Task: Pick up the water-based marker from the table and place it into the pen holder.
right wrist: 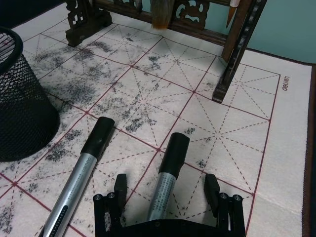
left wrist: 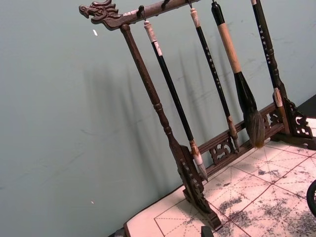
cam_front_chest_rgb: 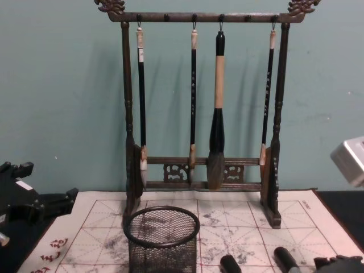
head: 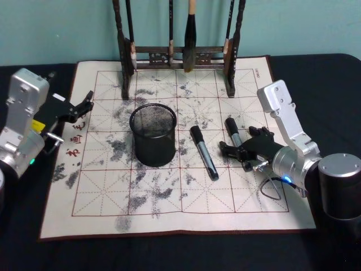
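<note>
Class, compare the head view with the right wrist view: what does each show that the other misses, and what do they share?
Head view: the left gripper at the left edge of the mat, and the red characters beside it. Right wrist view: the right gripper, open, straddling the right-hand marker. Shared: that marker, the other marker, the pen holder, the brush rack base, the gridded mat.

Bare mat [head: 169, 195] lies open in front of the pen holder [head: 153, 135]; the brush rack [head: 180, 56] stands behind it.
</note>
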